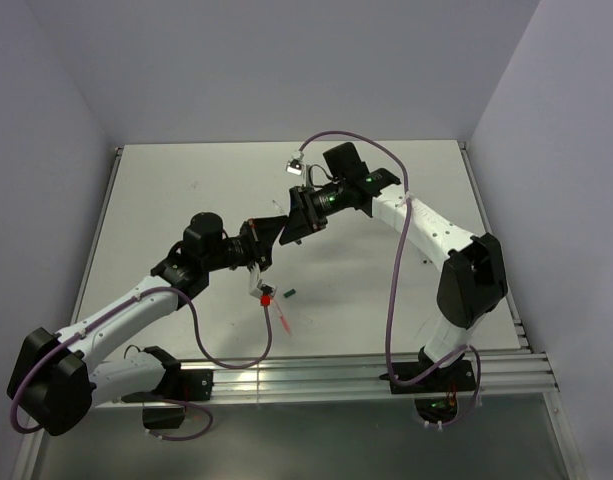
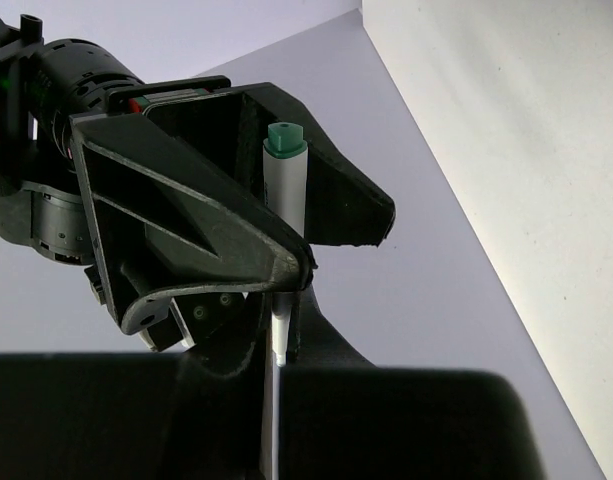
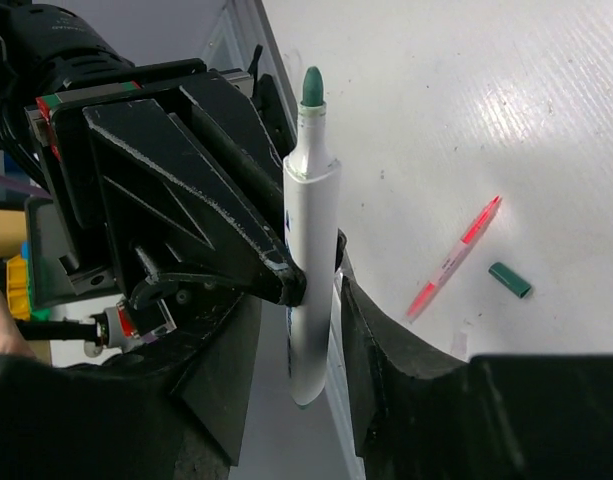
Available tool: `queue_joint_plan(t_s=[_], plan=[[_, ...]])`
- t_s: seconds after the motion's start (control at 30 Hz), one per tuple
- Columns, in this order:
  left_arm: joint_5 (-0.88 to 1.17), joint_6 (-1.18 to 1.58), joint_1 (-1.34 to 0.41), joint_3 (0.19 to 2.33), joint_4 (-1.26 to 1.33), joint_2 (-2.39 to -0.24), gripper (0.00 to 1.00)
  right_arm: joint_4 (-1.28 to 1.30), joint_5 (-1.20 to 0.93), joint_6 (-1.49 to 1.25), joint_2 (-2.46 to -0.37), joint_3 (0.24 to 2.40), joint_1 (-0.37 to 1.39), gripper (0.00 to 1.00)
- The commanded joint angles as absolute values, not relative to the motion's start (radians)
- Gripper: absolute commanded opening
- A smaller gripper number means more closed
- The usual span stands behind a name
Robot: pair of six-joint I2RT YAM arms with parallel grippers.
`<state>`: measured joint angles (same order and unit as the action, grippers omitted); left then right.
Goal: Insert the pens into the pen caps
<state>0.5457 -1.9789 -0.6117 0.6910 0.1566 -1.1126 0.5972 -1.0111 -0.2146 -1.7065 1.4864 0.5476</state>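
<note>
A white pen (image 3: pixel 311 240) with a green felt tip is held in the air between both grippers, above the middle of the table. My right gripper (image 3: pixel 311 320) is closing on its rear half. In the left wrist view the pen (image 2: pixel 284 195) shows its green end plug. My left gripper (image 2: pixel 276 365) closes on the tip end, its jaws only a thin slit apart. In the top view the left gripper (image 1: pixel 274 236) and right gripper (image 1: pixel 289 230) meet tip to tip. The red-pink pen (image 1: pixel 284 320) (image 3: pixel 454 258) and the dark green cap (image 1: pixel 289 293) (image 3: pixel 510 280) lie on the table. The other pen and caps are out of view.
The white table (image 1: pixel 186 190) is walled at the back and on both sides. A ribbed metal rail (image 1: pixel 366 370) runs along the near edge by the arm bases. A purple cable (image 1: pixel 396 260) loops from the right arm.
</note>
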Motion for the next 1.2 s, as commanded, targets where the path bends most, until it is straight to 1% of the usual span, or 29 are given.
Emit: queue_joint_plan(t_s=[0.0,0.33,0.7,1.1,1.13,1.17], plan=[[0.589,-2.028,-0.615,0.689,0.192,-1.115,0.00,0.558,-1.042,-0.219,-1.704,1.490,0.551,0.45],[0.603,-2.037,-0.607,0.695,0.149,-1.098,0.00,0.565,-1.043,-0.209,-1.664,1.436,0.541,0.48],[0.612,-2.085,-0.600,0.689,0.107,-1.089,0.00,0.565,-1.055,-0.207,-1.641,1.419,0.537,0.47],[0.614,-2.098,-0.595,0.686,0.106,-1.101,0.00,0.571,-1.066,-0.198,-1.620,1.396,0.535,0.42],[0.617,-2.097,-0.595,0.686,0.106,-1.100,0.00,0.571,-1.068,-0.198,-1.623,1.397,0.534,0.40],[0.620,-2.097,-0.594,0.687,0.100,-1.098,0.00,0.571,-1.069,-0.199,-1.624,1.400,0.534,0.35]])
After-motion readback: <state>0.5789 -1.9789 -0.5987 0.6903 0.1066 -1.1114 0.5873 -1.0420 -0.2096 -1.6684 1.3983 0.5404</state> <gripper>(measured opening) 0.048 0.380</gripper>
